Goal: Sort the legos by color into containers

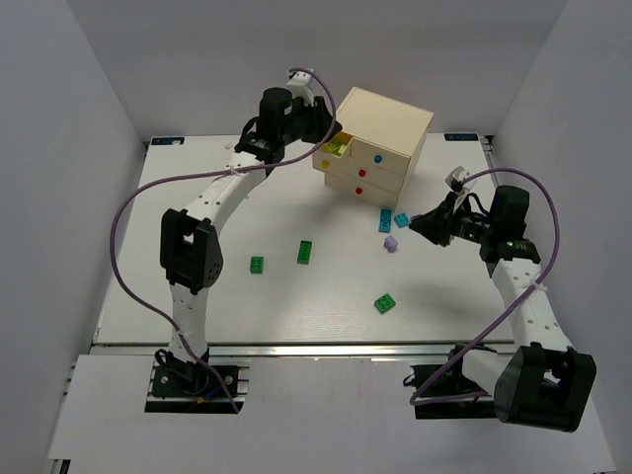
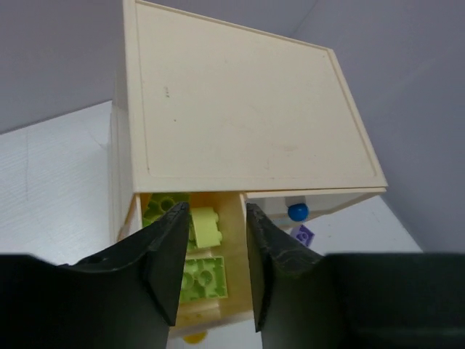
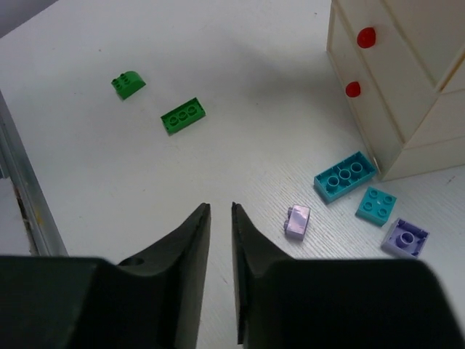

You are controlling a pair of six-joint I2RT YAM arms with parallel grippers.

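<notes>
The left gripper (image 2: 216,218), jaws parted, hangs over the chest's (image 1: 385,123) pulled-out top drawer (image 2: 232,240), which stands open to take lime bricks (image 2: 203,276); the right gripper (image 3: 221,211), narrowly parted and empty, points toward teal bricks (image 3: 345,175) and lilac bricks (image 3: 297,221) beside the chest's foot, probably the next to be sorted.

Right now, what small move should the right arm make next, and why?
Probably shift the right gripper to the chest's blue-knobbed drawer and open wider: its jaws are empty and only narrowly apart, and that drawer is still shut.
</notes>
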